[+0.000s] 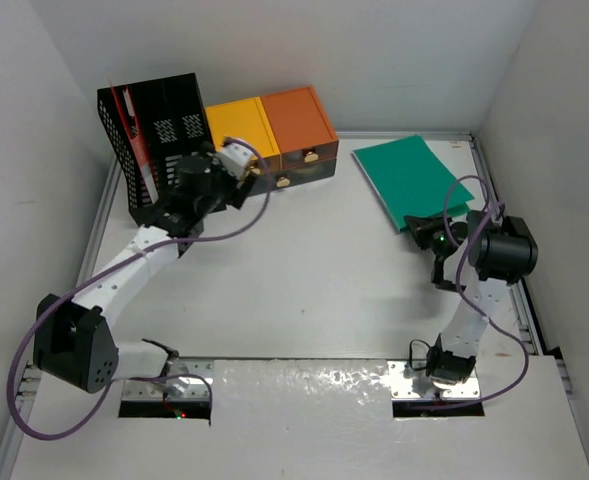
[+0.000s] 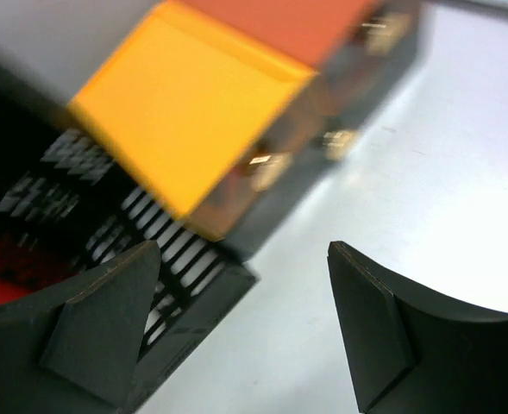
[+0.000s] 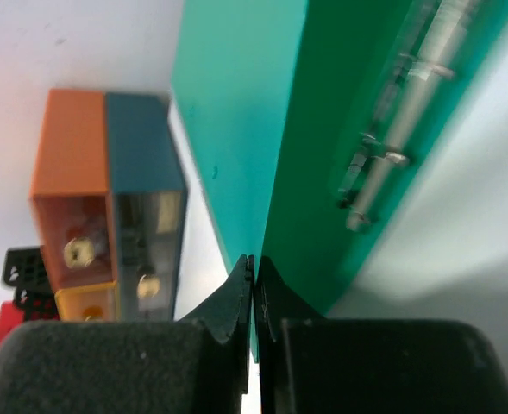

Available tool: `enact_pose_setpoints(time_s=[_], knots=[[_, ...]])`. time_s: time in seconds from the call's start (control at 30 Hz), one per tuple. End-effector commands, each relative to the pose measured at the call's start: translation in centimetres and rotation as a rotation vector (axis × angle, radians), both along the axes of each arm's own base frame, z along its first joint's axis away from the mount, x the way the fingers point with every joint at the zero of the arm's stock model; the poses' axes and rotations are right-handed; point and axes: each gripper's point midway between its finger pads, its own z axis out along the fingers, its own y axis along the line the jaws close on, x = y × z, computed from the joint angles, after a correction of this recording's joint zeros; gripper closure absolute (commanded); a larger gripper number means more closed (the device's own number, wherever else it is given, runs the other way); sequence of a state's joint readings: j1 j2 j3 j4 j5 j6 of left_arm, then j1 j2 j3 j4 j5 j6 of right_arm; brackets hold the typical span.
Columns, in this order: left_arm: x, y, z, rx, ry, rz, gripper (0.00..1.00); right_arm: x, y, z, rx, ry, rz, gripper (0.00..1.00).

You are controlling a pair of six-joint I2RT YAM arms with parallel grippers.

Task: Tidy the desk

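The desk [image 1: 304,290] is a white tabletop with a thin metal rim. A green folder [image 1: 411,178] lies at its back right. My right gripper [image 1: 419,232] is shut on the folder's near edge. In the right wrist view the jaws [image 3: 254,269] pinch the thin green cover [image 3: 228,112], which is lifted off the rest of the folder, and a metal clip [image 3: 391,129] shows inside. My left gripper [image 1: 236,165] is open and empty, just in front of the yellow drawer box [image 1: 239,125]. In the left wrist view it [image 2: 245,285] hovers over bare desk beside that box [image 2: 185,121].
An orange drawer box [image 1: 299,115] stands right of the yellow one, both with dark fronts and brass knobs. A black mesh file holder [image 1: 154,130] with something red in it stands at the back left, close to the left wrist. White walls surround the desk.
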State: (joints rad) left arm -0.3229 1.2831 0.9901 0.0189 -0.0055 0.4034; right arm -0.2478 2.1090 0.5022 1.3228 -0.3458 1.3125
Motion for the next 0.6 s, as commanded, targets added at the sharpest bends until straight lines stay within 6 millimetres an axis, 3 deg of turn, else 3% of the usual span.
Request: enact_pose_setpoints(time_s=[0.0, 0.03, 0.07, 0.1, 0.13, 0.2, 0.23, 0.3, 0.33, 0.4, 0.43, 0.47, 0.5, 0.53, 0.57], knots=[[-1.7, -5.9, 0.0, 0.164, -0.049, -0.217, 0.23, -1.1, 1.1, 5.3, -0.026, -0.118, 0.037, 1.0], [-2.1, -6.1, -1.1, 0.246, -0.056, -0.209, 0.21, -1.6, 1.3, 8.1, -0.039, -0.181, 0.041, 1.0], [-3.6, -9.3, -1.6, 0.372, -0.114, -0.31, 0.19, -2.9, 1.7, 7.8, -0.024, -0.149, 0.044, 1.0], [-4.3, -10.3, -2.5, 0.442, -0.153, -0.331, 0.14, -3.5, 2.1, 8.4, -0.025, -0.151, 0.052, 1.0], [-5.8, -12.3, -3.0, 0.532, -0.194, -0.365, 0.12, -4.2, 2.5, 10.8, -0.042, -0.204, 0.059, 1.0], [-7.0, -13.9, -3.5, 0.686, -0.289, -0.42, 0.09, -6.4, 3.4, 9.9, -0.054, -0.144, 0.071, 1.0], [-7.8, -15.3, -4.3, 0.749, -0.305, -0.45, 0.08, -7.6, 3.4, 11.3, -0.091, -0.185, 0.05, 1.0], [-8.2, -16.9, -4.2, 0.759, -0.321, -0.467, 0.07, -9.1, 4.2, 10.5, -0.105, -0.127, 0.053, 1.0], [-8.5, -18.2, -5.2, 0.77, -0.317, -0.498, 0.06, -9.6, 4.4, 10.7, -0.12, -0.122, 0.052, 1.0], [-8.8, -20.3, -4.8, 0.762, -0.346, -0.529, 0.04, -10.8, 4.9, 11.6, -0.164, -0.123, 0.059, 1.0], [-9.5, -21.9, -6.1, 0.786, -0.343, -0.58, 0.04, -11.0, 5.1, 12.2, -0.18, -0.133, 0.062, 1.0], [-9.7, -23.1, -5.9, 0.782, -0.355, -0.595, 0.03, -11.7, 5.4, 12.9, -0.181, -0.137, 0.065, 1.0], [-10.4, -24.7, -7.7, 0.799, -0.341, -0.639, 0.02, -12.0, 5.5, 13.3, -0.177, -0.143, 0.066, 1.0], [-10.6, -25.5, -8.1, 0.799, -0.337, -0.655, 0.02, -12.4, 5.7, 12.9, -0.17, -0.117, 0.074, 1.0], [-10.6, -26.6, -8.0, 0.786, -0.341, -0.661, 0.01, -12.8, 5.9, 13.9, -0.171, -0.148, 0.077, 1.0]])
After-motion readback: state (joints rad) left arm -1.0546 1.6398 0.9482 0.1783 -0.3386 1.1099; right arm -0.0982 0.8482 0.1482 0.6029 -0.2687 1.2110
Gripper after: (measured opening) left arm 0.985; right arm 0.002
